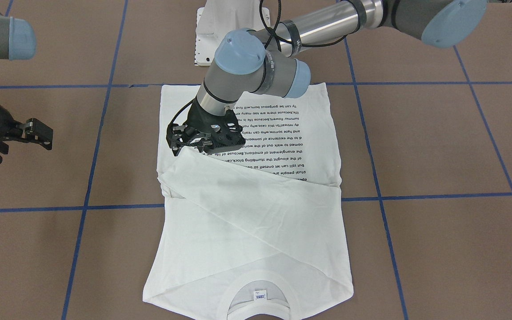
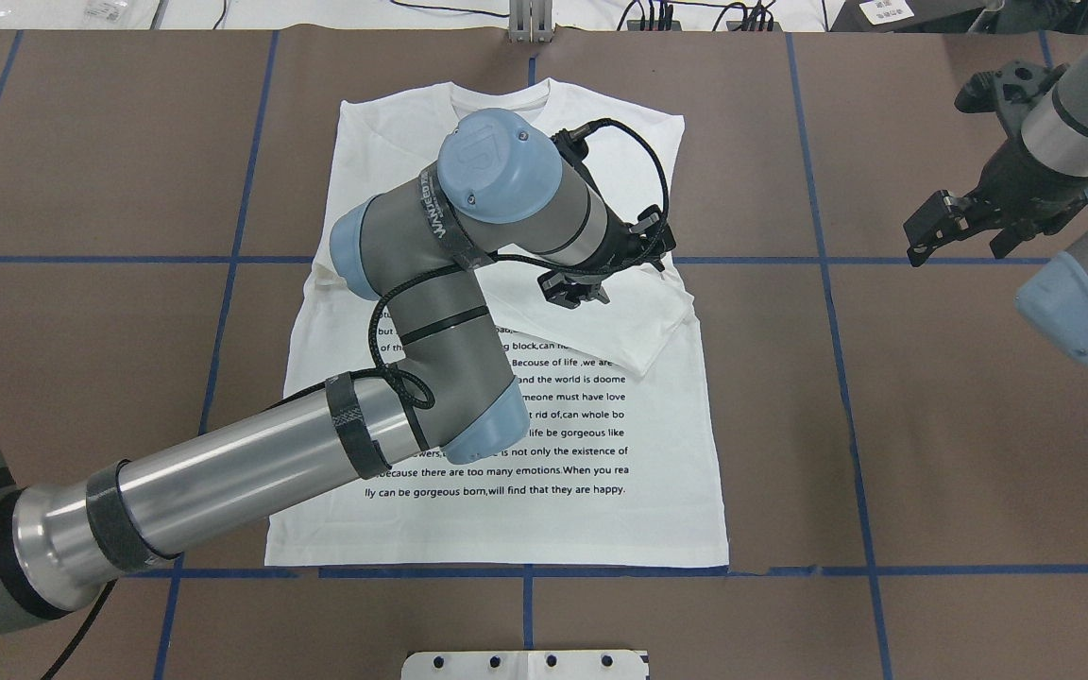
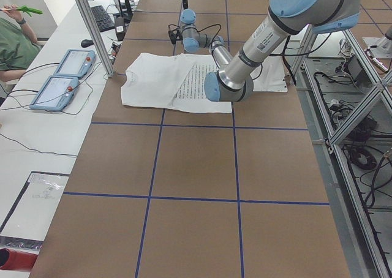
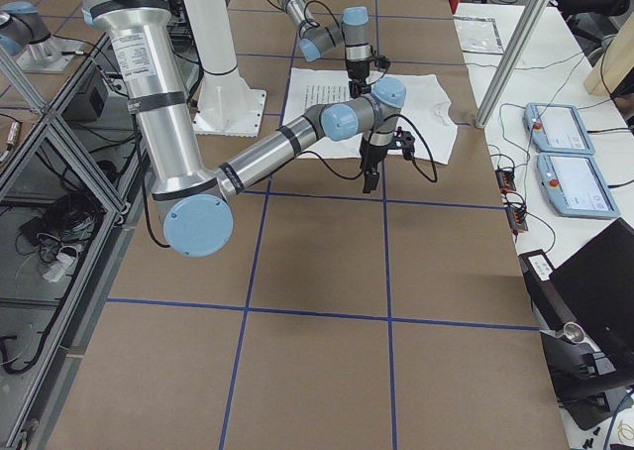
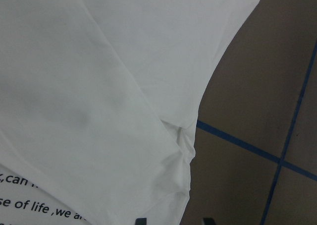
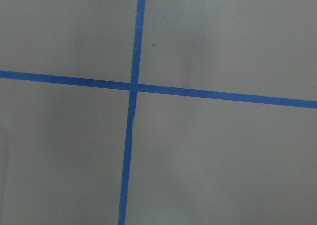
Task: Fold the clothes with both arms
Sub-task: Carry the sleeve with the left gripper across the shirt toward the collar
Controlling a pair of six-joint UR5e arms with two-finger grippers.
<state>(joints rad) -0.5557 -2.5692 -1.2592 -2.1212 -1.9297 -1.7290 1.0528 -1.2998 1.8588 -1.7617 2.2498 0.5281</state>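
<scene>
With left gripper (image 1: 184,143) spread and empty, looks soft, light, floppy just beneath: T-shirt (image 1: 256,240). Probably wants pinching at sleeve (image 1: 238,189) edge under the fingertips.

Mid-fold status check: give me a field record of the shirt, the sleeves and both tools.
shirt: white T-shirt flat on the table, print up, collar at top of overhead view
fold: both sleeves laid diagonally across the chest, over the top text lines
left tool: open, at one folded sleeve's end
right tool: open, over bare table, clear of the shirt
</scene>
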